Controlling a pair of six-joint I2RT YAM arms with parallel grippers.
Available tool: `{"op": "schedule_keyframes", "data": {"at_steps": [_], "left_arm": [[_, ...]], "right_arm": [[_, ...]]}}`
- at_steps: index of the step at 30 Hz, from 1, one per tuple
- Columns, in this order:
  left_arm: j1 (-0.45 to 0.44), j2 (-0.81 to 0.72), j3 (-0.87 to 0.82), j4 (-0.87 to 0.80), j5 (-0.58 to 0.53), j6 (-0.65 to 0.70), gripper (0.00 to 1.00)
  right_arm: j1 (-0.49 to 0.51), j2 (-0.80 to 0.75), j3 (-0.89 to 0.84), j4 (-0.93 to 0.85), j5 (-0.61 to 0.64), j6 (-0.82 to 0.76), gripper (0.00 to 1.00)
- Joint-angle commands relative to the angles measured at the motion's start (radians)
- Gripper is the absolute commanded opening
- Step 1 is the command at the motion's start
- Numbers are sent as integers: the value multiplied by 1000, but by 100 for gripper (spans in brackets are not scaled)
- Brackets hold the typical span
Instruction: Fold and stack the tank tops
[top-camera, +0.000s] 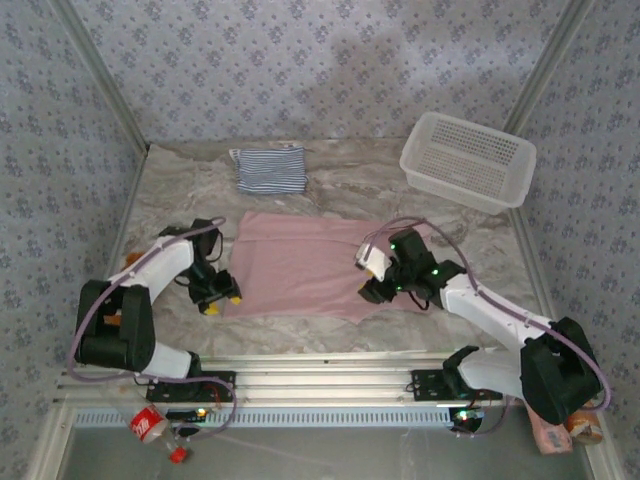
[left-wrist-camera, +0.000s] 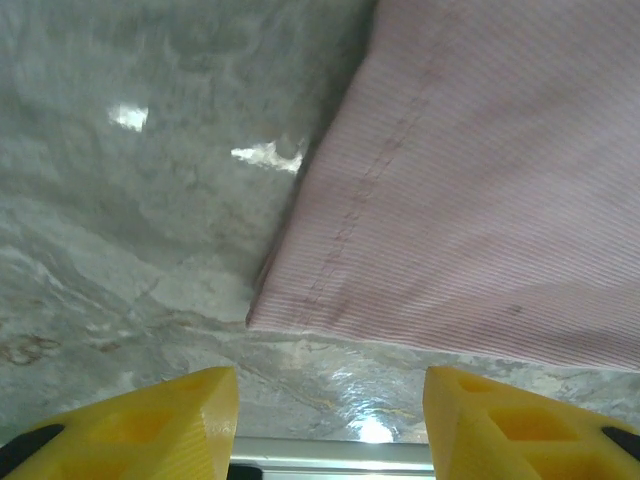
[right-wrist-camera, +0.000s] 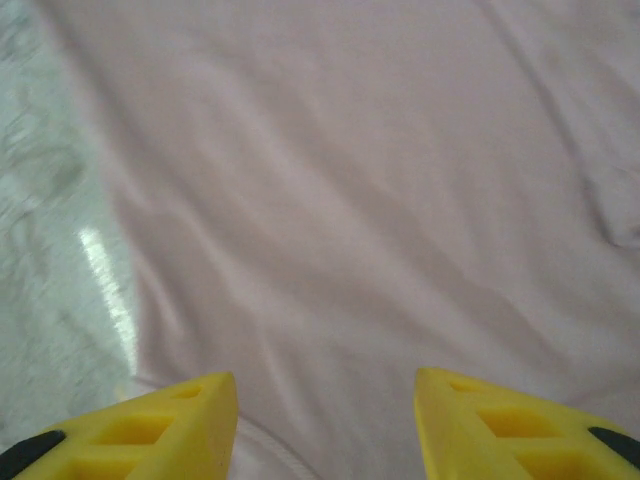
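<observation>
Pink tank top (top-camera: 300, 265), its far side already folded over, at the middle of the table (top-camera: 170, 200), with the striped tank top (top-camera: 270, 170), apparently folded into a compact packet, lying apart at its 12 o'clock and the white basket (top-camera: 468, 160) at its 2 o'clock. Left gripper (left-wrist-camera: 330, 400) hovers at the garment's 8 o'clock corner, fingers wide apart and holding nothing; the hemmed corner lies just ahead of the gap, toward 12 to 1 o'clock in the wrist view. Right gripper (right-wrist-camera: 325, 400) sits over the 4 o'clock edge, likewise spread and empty, with pink cloth beneath the gap; whether its tips touch the fabric cannot be told from so close a view. Step in hand, as judged: pinching both near corners for the next fold. Good practice: advance the left fingers until the stitched hem sits between them, take matching points on each side, close fully before lifting, then carry both corners together toward 12 o'clock so the edges meet squarely.
</observation>
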Motion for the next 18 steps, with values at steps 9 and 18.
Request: {"op": "schedule_keyframes", "data": {"at_steps": [9,18], "left_arm": [[-27,20,-132,149,44,-141,48],[-28,50,-102,135,-46,-97,43]], "right_arm": [[214,105,-14,-55,84,-228,52],[281,232,-3,-59,169,-261,49]]}}
